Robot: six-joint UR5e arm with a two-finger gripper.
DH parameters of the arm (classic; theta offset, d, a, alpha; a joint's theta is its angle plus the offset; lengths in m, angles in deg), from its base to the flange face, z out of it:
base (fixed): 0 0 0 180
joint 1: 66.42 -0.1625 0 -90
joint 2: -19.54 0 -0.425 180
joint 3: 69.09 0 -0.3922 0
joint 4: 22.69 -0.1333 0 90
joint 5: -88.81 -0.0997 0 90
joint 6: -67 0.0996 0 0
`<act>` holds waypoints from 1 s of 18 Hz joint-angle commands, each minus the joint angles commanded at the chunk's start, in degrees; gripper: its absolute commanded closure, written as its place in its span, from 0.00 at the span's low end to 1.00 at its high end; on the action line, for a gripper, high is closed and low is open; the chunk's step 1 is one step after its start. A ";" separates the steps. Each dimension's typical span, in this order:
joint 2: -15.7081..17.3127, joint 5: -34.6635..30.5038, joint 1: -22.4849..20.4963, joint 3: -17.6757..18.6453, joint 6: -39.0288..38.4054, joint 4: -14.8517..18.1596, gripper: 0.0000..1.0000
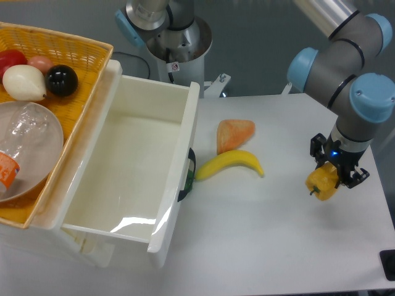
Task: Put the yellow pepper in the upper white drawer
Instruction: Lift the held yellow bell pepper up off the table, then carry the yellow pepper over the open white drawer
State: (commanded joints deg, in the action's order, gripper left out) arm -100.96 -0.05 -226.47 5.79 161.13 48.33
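The gripper (331,172) has its fingers clenched on the yellow pepper (323,183), which sits between them and extends below them, near the table's (265,240) right edge. The banana (229,164) and an orange wedge-shaped piece (233,133) lie well left of the fingers. The upper white drawer (123,179) stands pulled open, farther left still.

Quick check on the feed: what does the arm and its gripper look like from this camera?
The arm has silver-grey tube links with light blue caps on rounded grey joints. Its gripper is small and black, with two short fingers and a blue light glowing on its body. No loose cables are visible along it.
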 joint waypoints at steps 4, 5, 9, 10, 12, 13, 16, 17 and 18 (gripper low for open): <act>1.40 0.53 -0.26 0.18 -0.26 0.17 0.67; 2.45 0.70 -0.26 0.52 -0.52 0.35 0.67; 7.72 3.60 -1.31 0.70 -2.54 6.05 0.67; 8.87 3.95 -1.23 0.88 -3.24 7.28 0.67; 11.41 7.28 -1.32 1.67 -6.66 8.00 0.67; 12.56 8.77 -1.32 2.37 -8.51 8.00 0.67; 15.90 11.68 -0.62 4.04 -13.17 8.09 0.67; 16.69 12.91 -0.35 4.48 -14.49 8.09 0.67; 17.57 14.05 0.17 4.74 -15.89 8.09 0.67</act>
State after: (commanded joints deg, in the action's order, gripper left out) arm -83.39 14.00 -226.30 10.54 145.24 56.42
